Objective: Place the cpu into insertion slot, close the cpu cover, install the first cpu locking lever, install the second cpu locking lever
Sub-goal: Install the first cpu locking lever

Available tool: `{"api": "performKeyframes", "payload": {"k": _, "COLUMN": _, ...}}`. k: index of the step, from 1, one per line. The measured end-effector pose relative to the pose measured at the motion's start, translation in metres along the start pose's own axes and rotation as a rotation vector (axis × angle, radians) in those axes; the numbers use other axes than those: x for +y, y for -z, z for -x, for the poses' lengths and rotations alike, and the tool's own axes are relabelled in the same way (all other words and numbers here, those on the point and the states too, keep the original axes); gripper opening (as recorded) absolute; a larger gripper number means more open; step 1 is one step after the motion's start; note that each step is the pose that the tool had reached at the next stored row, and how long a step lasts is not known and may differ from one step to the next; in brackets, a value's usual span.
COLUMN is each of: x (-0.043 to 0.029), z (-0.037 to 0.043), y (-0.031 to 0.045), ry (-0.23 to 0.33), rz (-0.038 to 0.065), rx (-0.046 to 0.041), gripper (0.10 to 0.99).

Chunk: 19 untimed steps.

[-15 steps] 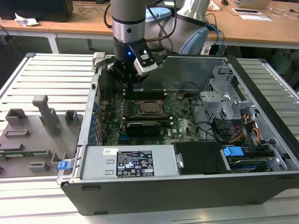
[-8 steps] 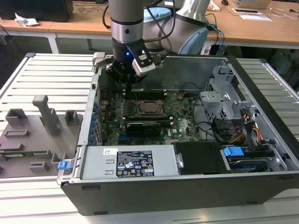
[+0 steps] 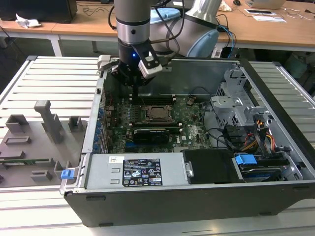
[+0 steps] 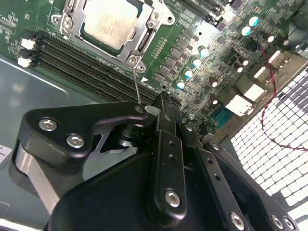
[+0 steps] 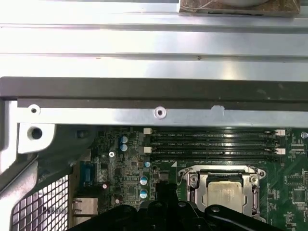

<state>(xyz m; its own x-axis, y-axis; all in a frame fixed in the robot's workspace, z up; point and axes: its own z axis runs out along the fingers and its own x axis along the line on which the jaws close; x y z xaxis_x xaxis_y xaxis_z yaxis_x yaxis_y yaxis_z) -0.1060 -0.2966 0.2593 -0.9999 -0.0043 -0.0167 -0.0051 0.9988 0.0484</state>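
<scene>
- Several black memory slots [image 4: 82,62] lie between the claw [image 4: 164,99] and the cpu cover [image 4: 140,41], closed over the cpu [image 4: 108,19].
- Claw pressed together, a thin lever wire [image 4: 136,86] just beside.

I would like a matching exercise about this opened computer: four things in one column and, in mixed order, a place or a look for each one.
1. cpu
2. cpu cover
3. gripper
4. power supply

a. grey box with a label, at the front of the case
b. above the motherboard, close to the chip
c. pale square face
d. silvery frame around the chip

Pairs: 1-c, 2-d, 3-b, 4-a
</scene>
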Motion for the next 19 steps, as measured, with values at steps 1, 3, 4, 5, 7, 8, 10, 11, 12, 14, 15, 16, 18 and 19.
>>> {"api": "performKeyframes", "payload": {"k": 1, "x": 0.0007, "z": 0.0, "y": -0.0002, "ry": 0.0, "rz": 0.0, "rx": 0.0001, "gripper": 0.106}}
{"api": "performKeyframes", "payload": {"k": 3, "x": 0.0017, "z": 0.0004, "y": -0.0004, "ry": 0.0, "rz": -0.001, "rx": -0.0001, "gripper": 0.106}}
{"api": "performKeyframes", "payload": {"k": 4, "x": 0.0021, "z": 0.0011, "y": -0.0006, "ry": 0.0, "rz": -0.002, "rx": -0.0001, "gripper": 0.106}}
{"api": "performKeyframes", "payload": {"k": 5, "x": 0.0026, "z": 0.0021, "y": -0.0007, "ry": 0.0, "rz": -0.002, "rx": 0.0, "gripper": 0.106}}
{"api": "performKeyframes", "payload": {"k": 7, "x": 0.0036, "z": 0.0063, "y": -0.001, "ry": 0.0, "rz": -0.002, "rx": -0.0001, "gripper": 0.106}}
{"api": "performKeyframes", "payload": {"k": 8, "x": 0.0038, "z": 0.0084, "y": -0.001, "ry": 0.0, "rz": -0.002, "rx": -0.0001, "gripper": 0.106}}
{"api": "performKeyframes", "payload": {"k": 10, "x": 0.0042, "z": 0.0145, "y": -0.0013, "ry": 0.0, "rz": -0.003, "rx": 0.0001, "gripper": 0.106}}
{"api": "performKeyframes", "payload": {"k": 11, "x": 0.0045, "z": 0.0215, "y": -0.0017, "ry": 0.0, "rz": -0.002, "rx": 0.0004, "gripper": 0.106}}
{"api": "performKeyframes", "payload": {"k": 12, "x": 0.0046, "z": 0.0248, "y": -0.002, "ry": 0.0, "rz": -0.003, "rx": 0.0007, "gripper": 0.106}}
{"api": "performKeyframes", "payload": {"k": 14, "x": 0.0046, "z": 0.0404, "y": -0.0043, "ry": 0.0, "rz": -0.003, "rx": 0.0049, "gripper": 0.106}}
{"api": "performKeyframes", "payload": {"k": 15, "x": 0.0046, "z": 0.0481, "y": -0.0055, "ry": 0.0, "rz": -0.002, "rx": 0.0069, "gripper": 0.106}}
{"api": "performKeyframes", "payload": {"k": 16, "x": 0.0046, "z": 0.052, "y": -0.006, "ry": 0.0, "rz": -0.002, "rx": 0.0074, "gripper": 0.106}}
{"api": "performKeyframes", "payload": {"k": 18, "x": 0.0044, "z": 0.0554, "y": -0.0067, "ry": 0.0, "rz": 0.0, "rx": 0.0077, "gripper": 0.106}}
{"api": "performKeyframes", "payload": {"k": 19, "x": 0.0044, "z": 0.0554, "y": -0.007, "ry": 0.0, "rz": 0.009, "rx": 0.0076, "gripper": 0.106}}
